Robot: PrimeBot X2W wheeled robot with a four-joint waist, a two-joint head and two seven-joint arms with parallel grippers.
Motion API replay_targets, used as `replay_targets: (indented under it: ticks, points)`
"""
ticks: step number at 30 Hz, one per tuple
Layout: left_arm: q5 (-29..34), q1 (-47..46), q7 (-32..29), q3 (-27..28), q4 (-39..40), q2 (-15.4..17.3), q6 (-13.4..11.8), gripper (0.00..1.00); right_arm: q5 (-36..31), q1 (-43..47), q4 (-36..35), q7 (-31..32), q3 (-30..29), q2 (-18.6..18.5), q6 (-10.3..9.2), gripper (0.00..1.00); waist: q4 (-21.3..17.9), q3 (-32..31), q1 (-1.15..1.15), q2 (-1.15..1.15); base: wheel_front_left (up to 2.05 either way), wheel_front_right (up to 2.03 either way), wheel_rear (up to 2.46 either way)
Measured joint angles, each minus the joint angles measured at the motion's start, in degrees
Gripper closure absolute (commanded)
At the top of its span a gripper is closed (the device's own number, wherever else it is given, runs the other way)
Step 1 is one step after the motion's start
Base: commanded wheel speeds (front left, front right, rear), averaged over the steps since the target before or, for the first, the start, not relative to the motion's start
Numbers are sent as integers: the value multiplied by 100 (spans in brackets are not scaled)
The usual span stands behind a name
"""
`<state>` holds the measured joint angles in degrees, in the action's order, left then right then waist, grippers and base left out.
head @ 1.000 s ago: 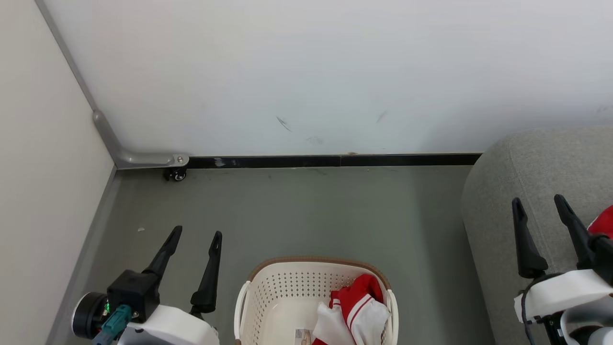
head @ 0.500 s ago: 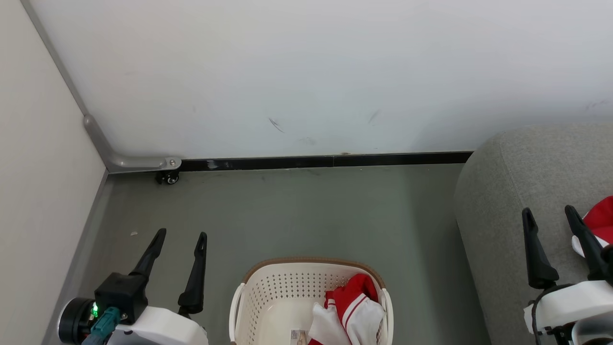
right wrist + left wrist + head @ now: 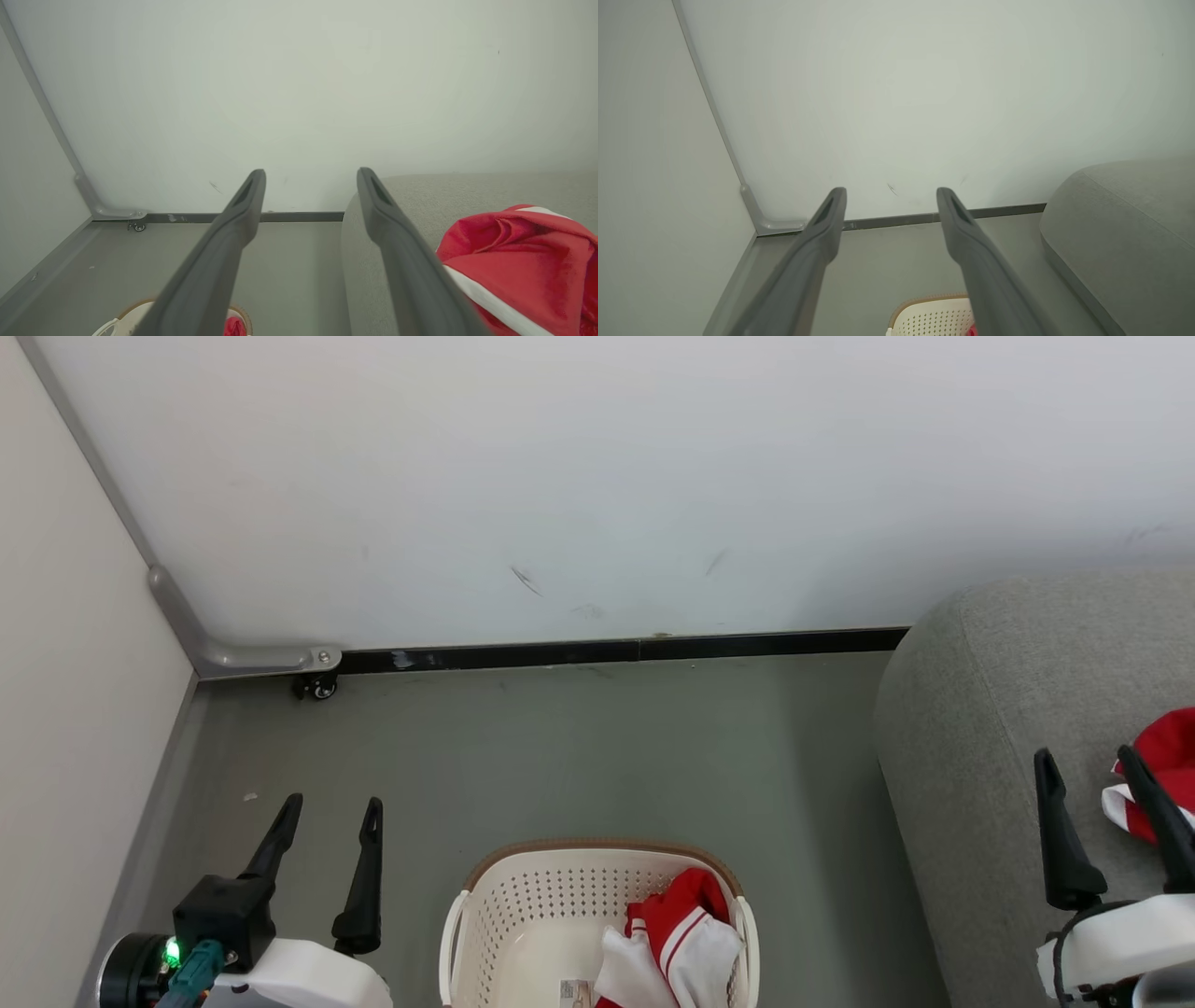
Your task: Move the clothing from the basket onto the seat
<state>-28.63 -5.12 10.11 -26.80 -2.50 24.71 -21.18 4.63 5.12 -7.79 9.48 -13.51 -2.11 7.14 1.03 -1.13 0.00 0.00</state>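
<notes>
The cream basket (image 3: 523, 896) with a brown rim stands on the floor at the bottom centre, holding red and white clothing (image 3: 686, 933). Another red garment (image 3: 1158, 756) lies on the grey seat (image 3: 980, 709) at the right. My left gripper (image 3: 331, 803) hangs open and empty over the floor, left of the basket. My right gripper (image 3: 1088, 761) is open and empty over the seat, just left of the red garment. The right wrist view has that red garment (image 3: 514, 252) lying on the seat (image 3: 420, 196) beside my fingers. The left wrist view catches the basket rim (image 3: 924, 301).
A white wall runs across the back with a black baseboard (image 3: 607, 649). A cream panel closes the left side, with a grey metal bracket (image 3: 243, 658) and a small caster (image 3: 317, 686) in the corner. Grey floor (image 3: 607, 756) lies between basket and wall.
The whole head view has shifted, showing more of the seat and its red garment. Both grippers sit lower in the view and stay open.
</notes>
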Motion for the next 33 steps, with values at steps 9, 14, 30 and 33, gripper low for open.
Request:
replay_targets:
  ticks: [9,14,30,33]
  points:
    - [-11,39,-52,49,-36,-36,-136,0,42,89,-123,46,-41,4,-1,0,-46,-36,0,0,0,0,0]
    - [-119,39,-51,113,-144,-30,-151,0,55,98,-145,71,-42,4,0,0,-70,-49,0,0,0,0,0]
    - [-135,39,-25,121,-145,-82,-177,0,101,107,-198,113,-37,5,-1,0,-95,-73,0,0,0,0,0]
    - [-135,39,1,111,-108,-93,-176,0,100,108,-237,114,-36,5,-1,0,-96,-79,0,0,0,0,0]
